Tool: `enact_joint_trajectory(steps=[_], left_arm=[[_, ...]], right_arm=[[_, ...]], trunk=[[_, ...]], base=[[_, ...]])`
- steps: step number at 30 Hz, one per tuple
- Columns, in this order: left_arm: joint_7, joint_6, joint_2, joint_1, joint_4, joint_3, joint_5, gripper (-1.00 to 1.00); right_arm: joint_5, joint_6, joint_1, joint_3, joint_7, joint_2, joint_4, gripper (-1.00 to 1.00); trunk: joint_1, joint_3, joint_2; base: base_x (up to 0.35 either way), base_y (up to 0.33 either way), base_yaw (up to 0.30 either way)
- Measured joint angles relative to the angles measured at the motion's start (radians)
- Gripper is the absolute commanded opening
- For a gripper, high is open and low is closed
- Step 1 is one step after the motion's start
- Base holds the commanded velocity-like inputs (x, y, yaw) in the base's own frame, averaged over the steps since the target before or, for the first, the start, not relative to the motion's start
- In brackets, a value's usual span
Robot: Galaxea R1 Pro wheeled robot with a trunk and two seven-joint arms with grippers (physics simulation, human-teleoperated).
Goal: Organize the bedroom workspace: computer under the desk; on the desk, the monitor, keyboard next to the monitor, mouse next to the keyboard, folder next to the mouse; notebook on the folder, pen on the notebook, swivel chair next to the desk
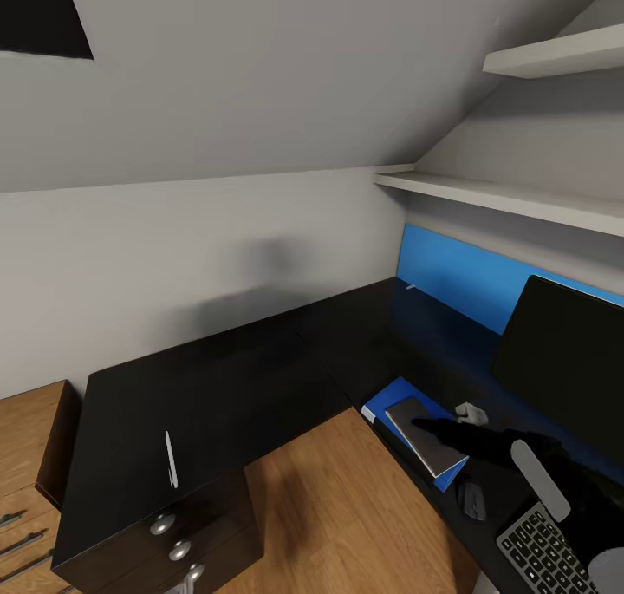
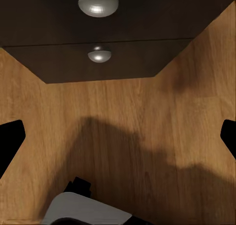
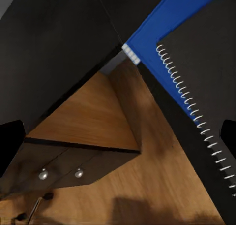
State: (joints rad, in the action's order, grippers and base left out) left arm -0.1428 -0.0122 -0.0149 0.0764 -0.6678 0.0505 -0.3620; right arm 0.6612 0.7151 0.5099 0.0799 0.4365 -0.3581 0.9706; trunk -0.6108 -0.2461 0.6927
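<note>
Black and glossy, the desk carried the blue folder near the monitor, with the notebook stacked on it under the right gripper, whose fingers stood spread. The pen, well apart above the drawers, seemed the next pick; the left gripper's fingers were spread too.

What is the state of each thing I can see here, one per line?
Glossy black L-shaped desk: drawers closed.
Bright blue flat folder: lying flat on the desk.
Dark grey spiral notebook: stacked on the folder.
White slim pen: lying on the desk, far from the notebook.
Wide black monitor: upright, screen dark.
Right tool: over the notebook, open.
</note>
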Motion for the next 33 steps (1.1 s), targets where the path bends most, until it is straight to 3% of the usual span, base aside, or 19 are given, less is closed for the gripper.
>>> enact_joint_trajectory(steps=[4, 7, 10, 22, 33], left_arm=[[0.000, 0.000, 0.000, 0.000, 0.023, -0.001, 0.001, 1.00], [0.000, 0.000, -0.001, 0.000, 0.028, -0.001, 0.001, 1.00], [0.000, 0.000, 0.000, 0.000, 0.031, -0.001, 0.001, 1.00], [0.000, 0.000, -0.001, 0.000, 0.032, -0.001, 0.001, 1.00], [0.000, 0.000, 0.000, 0.000, 0.032, -0.001, 0.001, 1.00]], right_arm=[[-0.132, -0.001, 0.000, -0.001, -0.019, 0.059, 0.027, 1.00], [-0.190, -0.003, -0.001, -0.002, -0.024, 0.083, 0.038, 1.00], [-0.215, -0.009, -0.002, -0.002, -0.026, 0.093, 0.043, 1.00], [-0.231, -0.052, -0.004, -0.001, -0.024, 0.109, 0.046, 1.00], [-0.232, -0.055, -0.004, -0.001, -0.025, 0.115, 0.045, 1.00]], trunk=[[0.000, 0.000, 0.000], [0.000, 0.000, 0.000], [0.000, 0.000, 0.000], [0.000, 0.000, 0.000], [0.000, -0.005, 0.000]], base=[[0.000, 0.000, 0.000], [0.000, 0.000, 0.000], [0.000, 0.000, 0.000], [0.000, 0.000, 0.016], [0.000, 0.000, 0.226]])
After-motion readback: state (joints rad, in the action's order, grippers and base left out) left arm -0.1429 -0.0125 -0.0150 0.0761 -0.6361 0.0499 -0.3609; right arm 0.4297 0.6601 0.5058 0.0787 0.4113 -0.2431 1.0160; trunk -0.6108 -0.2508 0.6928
